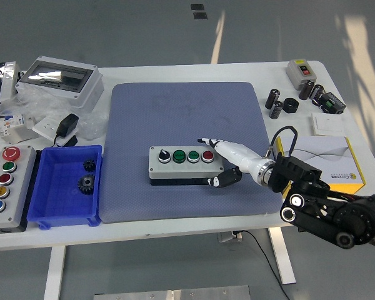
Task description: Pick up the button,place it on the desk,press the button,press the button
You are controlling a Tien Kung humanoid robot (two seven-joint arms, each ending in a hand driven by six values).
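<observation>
The grey button box (175,164), with a black knob, two green buttons and a red button on top, lies flat on the blue mat (187,112) near its front middle. My right hand (216,161) reaches in from the right at the box's right end. Its white fingers (228,150) are stretched out just behind the red button (207,155). The thumb sits low at the box's front right corner. The fingers are loose, not clamped on the box. My left arm is out of view.
A blue bin (50,187) with two gears and a second grey button box (5,181) sit at the front left. A white and yellow carton (328,159) lies just behind my right wrist. Small black parts (281,105) stand at the back right, and an enclosure (59,78) at the back left.
</observation>
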